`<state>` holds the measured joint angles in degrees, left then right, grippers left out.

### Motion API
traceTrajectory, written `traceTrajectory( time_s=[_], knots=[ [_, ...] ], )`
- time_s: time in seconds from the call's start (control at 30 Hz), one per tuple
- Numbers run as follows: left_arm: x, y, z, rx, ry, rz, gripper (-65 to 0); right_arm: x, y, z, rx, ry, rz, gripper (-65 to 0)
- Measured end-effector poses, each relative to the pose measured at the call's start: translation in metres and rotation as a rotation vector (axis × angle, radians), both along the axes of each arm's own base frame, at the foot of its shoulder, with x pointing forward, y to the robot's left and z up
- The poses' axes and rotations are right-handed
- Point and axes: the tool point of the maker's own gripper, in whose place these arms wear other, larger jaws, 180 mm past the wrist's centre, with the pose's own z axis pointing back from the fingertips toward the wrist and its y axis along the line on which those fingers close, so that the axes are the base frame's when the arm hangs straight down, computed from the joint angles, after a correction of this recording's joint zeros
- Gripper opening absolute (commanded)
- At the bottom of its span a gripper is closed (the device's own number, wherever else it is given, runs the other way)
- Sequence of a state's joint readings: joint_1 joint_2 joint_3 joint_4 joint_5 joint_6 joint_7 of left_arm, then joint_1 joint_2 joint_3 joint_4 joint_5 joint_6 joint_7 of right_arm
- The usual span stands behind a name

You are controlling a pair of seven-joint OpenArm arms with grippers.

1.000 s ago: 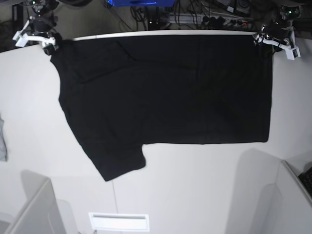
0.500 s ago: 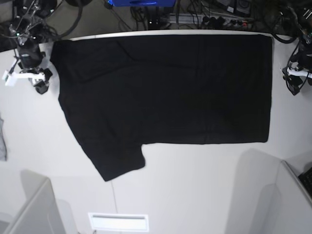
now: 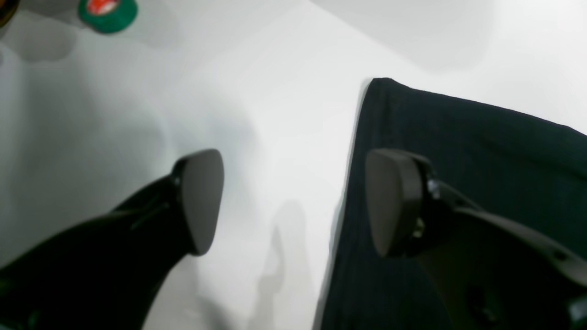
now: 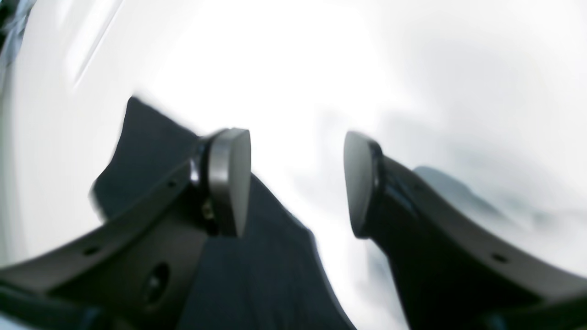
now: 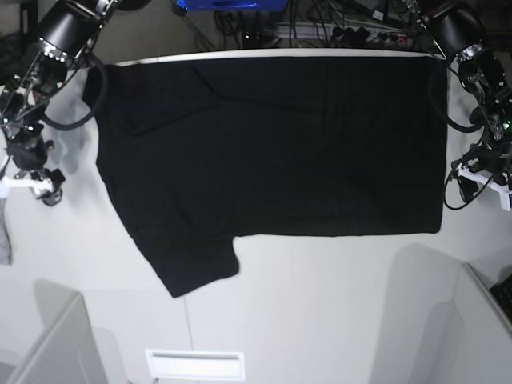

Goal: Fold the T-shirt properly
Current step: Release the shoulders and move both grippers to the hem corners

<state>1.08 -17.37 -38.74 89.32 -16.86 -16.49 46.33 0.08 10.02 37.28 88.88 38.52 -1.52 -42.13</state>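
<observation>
T-shirt (image 5: 272, 148) is laid flat on the table (image 5: 320, 312), apparently folded once; further folds remain. Both jaws are spread, empty.

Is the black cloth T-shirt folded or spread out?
Folded once, lying flat: the black cloth T-shirt shows one sleeve only, with both grippers off it.
</observation>
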Motion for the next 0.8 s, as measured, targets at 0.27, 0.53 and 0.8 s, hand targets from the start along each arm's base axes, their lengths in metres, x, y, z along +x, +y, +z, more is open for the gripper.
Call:
traceTrajectory(
  time_s=[0.27, 0.53, 0.8],
  knots=[
    [0.049, -0.026, -0.008, -0.058, -0.001, -0.072, -18.6, 0.056, 0.036, -0.010, -0.045, 0.047, 0.155, -34.2],
    [0.085, -0.047, -0.012, -0.071, 0.028, -0.152, -18.6, 0.106, 0.071, -0.023, -0.055, 0.088, 0.271, -34.1],
    [0.090, -0.038, -0.024, -0.104, 0.069, -0.121, -18.6, 0.144, 0.112, -0.036, -0.096, 0.134, 0.393, -33.9]
  ],
)
